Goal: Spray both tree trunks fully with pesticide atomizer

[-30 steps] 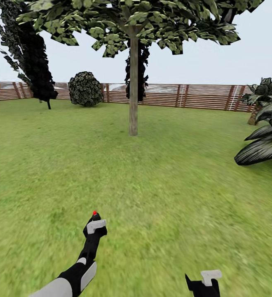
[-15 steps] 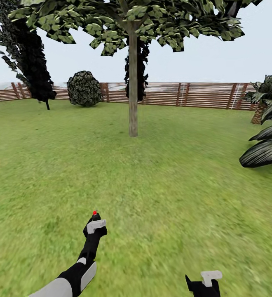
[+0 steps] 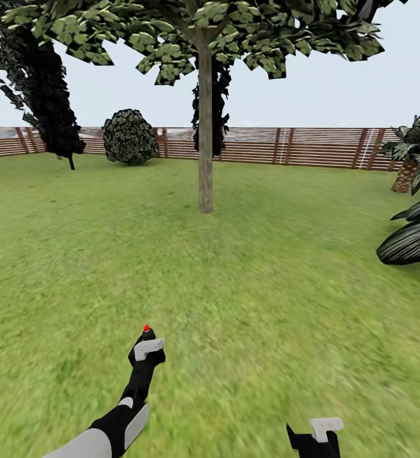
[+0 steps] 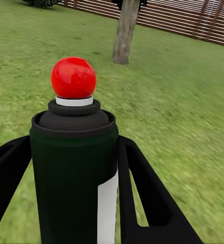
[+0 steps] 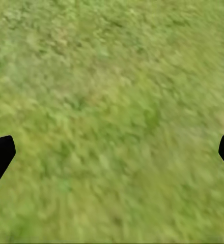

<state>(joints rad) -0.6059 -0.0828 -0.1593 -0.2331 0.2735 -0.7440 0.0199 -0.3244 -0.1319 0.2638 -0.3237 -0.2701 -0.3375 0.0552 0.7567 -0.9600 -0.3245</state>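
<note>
Black fingers of the left gripper (image 4: 74, 203) are clamping the pesticide atomizer (image 4: 74, 168) just below its rim. Probably light, rigid, slippery plastic. Right gripper (image 5: 112, 152) fingers are spreading wide, empty, over the lawn (image 5: 112, 76).

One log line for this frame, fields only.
left tool: shut on pesticide atomizer | right tool: open | tree trunk: ahead on lawn
</note>
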